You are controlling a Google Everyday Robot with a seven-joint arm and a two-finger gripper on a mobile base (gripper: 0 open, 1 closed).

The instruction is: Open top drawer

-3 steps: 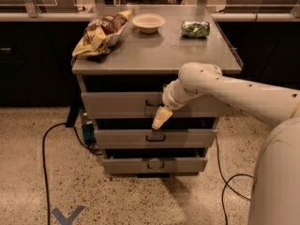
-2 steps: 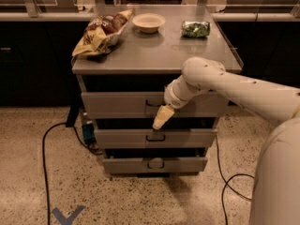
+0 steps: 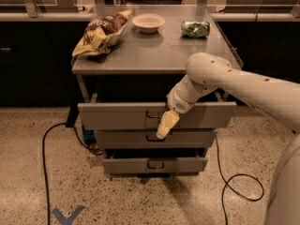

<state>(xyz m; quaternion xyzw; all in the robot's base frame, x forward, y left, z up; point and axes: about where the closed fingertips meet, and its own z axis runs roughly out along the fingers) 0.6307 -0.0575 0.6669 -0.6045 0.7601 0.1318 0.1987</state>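
Observation:
The top drawer point(image 3: 112, 116) is the widest grey front under the metal table; it stands pulled out, past the two narrower drawers below. Its dark wire handle point(image 3: 153, 115) is at the centre. My gripper point(image 3: 166, 124), yellowish at the tip, points down in front of the drawer front, just right of and below the handle, and its tip overlaps the middle drawer point(image 3: 122, 138). My white arm point(image 3: 243, 86) reaches in from the right.
The bottom drawer point(image 3: 126, 165) is shut. On the table top point(image 3: 154, 55) lie a chip bag point(image 3: 101, 32), a white bowl point(image 3: 148, 22) and a green packet point(image 3: 196, 28). Black cables point(image 3: 44, 172) run on the floor on both sides. Dark counters stand behind.
The top drawer's front has come out toward the camera and now sits lower in view. My gripper has moved with it, out and down, staying by the handle.

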